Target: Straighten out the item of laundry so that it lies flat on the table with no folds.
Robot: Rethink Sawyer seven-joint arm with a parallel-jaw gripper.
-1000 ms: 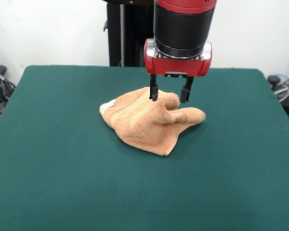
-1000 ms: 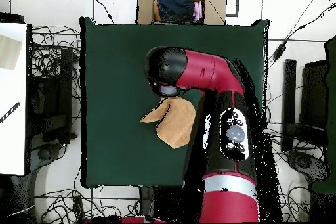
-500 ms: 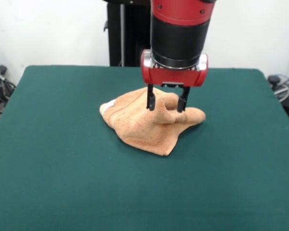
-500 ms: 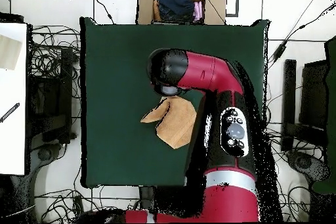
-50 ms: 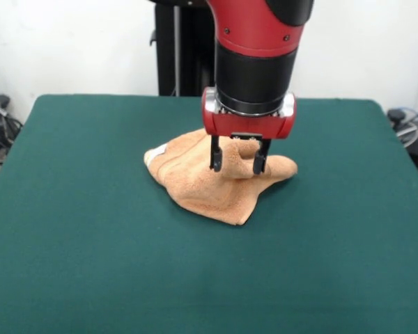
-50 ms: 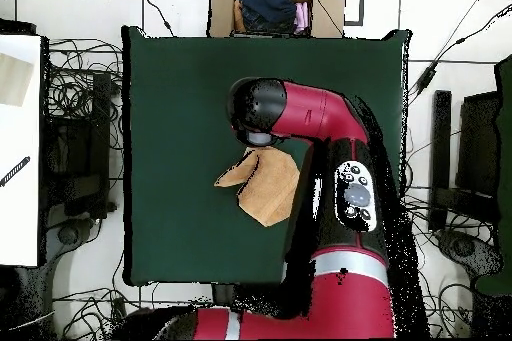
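As the spread-apart fingers (image 5: pixel 235 163) hover above its raised fold, the crumpled peach-orange terry towel (image 5: pixel 209 184) lies directly beneath.

1. Your gripper (image 5: pixel 235 162) is coming down onto the towel (image 5: pixel 209 184), its open fingers still above the raised fold.
2. Your arm (image 6: pixel 315 122) is moving down, and the fingers are staying wide open.
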